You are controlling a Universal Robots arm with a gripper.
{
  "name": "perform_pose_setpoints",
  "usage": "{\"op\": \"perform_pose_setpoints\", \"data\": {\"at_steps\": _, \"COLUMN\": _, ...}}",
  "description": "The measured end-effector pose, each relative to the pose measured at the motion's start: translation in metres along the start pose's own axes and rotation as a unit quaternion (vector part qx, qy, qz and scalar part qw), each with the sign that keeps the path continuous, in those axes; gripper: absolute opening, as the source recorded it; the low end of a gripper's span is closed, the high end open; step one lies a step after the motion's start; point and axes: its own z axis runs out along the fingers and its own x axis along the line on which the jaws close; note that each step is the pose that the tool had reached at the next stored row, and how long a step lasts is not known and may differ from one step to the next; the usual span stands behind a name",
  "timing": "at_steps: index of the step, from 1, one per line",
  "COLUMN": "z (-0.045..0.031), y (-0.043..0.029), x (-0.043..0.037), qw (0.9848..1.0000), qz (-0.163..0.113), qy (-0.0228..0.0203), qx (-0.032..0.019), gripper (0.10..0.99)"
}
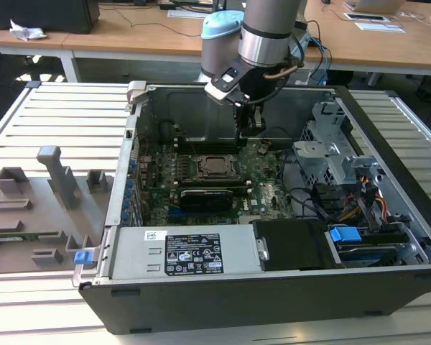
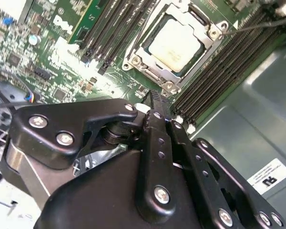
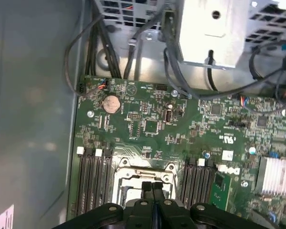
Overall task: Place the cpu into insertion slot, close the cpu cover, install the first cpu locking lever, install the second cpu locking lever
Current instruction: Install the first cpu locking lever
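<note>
End effector (image 1: pixel 249 123) fingers together, empty, just upper right of cpu cover (image 1: pixel 214 166), exterior view centre; I'd press locking lever slowly, squarely.

The exterior view sits high up and a little way off from the open computer case (image 1: pixel 223 295). It looks down into the case at a slant. The end with the power supply (image 1: pixel 179 255) is nearest to it, and desks (image 1: pixel 129 32) are behind. Both wrist views ride on the arm (image 1: pixel 269 32). From very near, they look past the black gripper (image 3: pixel 152 187) at the green motherboard (image 3: pixel 148 119). All three views share the cpu socket (image 2: pixel 174 45) and the memory slots (image 2: pixel 219 59) beside it.
</note>
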Motion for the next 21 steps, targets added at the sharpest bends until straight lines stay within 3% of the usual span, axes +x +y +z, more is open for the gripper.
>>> {"op": "perform_pose_setpoints", "data": {"at_steps": 4, "z": 0.0000, "y": 0.0000, "x": 0.0000, "qw": 0.9987, "qz": -0.052, "qy": -0.0027, "qx": -0.0009, "gripper": 0.110}}
{"op": "perform_pose_setpoints", "data": {"at_steps": 6, "z": 0.0000, "y": 0.0000, "x": 0.0000, "qw": 0.9968, "qz": -0.080, "qy": -0.0042, "qx": -0.0014, "gripper": 0.110}}
{"op": "perform_pose_setpoints", "data": {"at_steps": 7, "z": 0.0000, "y": 0.0000, "x": 0.0000, "qw": 0.9948, "qz": -0.102, "qy": -0.0053, "qx": -0.0018, "gripper": 0.110}}
{"op": "perform_pose_setpoints", "data": {"at_steps": 9, "z": 0.0000, "y": 0.0000, "x": 0.0000, "qw": 0.9923, "qz": -0.124, "qy": -0.0064, "qx": -0.0022, "gripper": 0.110}}
{"op": "perform_pose_setpoints", "data": {"at_steps": 11, "z": 0.0000, "y": 0.0000, "x": 0.0000, "qw": 0.9875, "qz": -0.158, "qy": -0.0082, "qx": -0.0028, "gripper": 0.110}}
{"op": "perform_pose_setpoints", "data": {"at_steps": 15, "z": 0.0000, "y": 0.0000, "x": 0.0000, "qw": 0.9806, "qz": -0.196, "qy": -0.0102, "qx": -0.0035, "gripper": 0.110}}
{"op": "perform_pose_setpoints", "data": {"at_steps": 16, "z": 0.0000, "y": 0.0000, "x": 0.0000, "qw": 0.9774, "qz": -0.211, "qy": -0.0110, "qx": -0.0038, "gripper": 0.110}}
{"op": "perform_pose_setpoints", "data": {"at_steps": 18, "z": 0.0000, "y": 0.0000, "x": 0.0000, "qw": 0.9687, "qz": -0.248, "qy": -0.0129, "qx": -0.0044, "gripper": 0.110}}
{"op": "perform_pose_setpoints", "data": {"at_steps": 20, "z": 0.0000, "y": 0.0000, "x": 0.0000, "qw": 0.9636, "qz": -0.267, "qy": -0.0139, "qx": -0.0048, "gripper": 0.110}}
{"op": "perform_pose_setpoints", "data": {"at_steps": 21, "z": 0.0000, "y": 0.0000, "x": 0.0000, "qw": 0.9597, "qz": -0.281, "qy": -0.0146, "qx": -0.0050, "gripper": 0.110}}
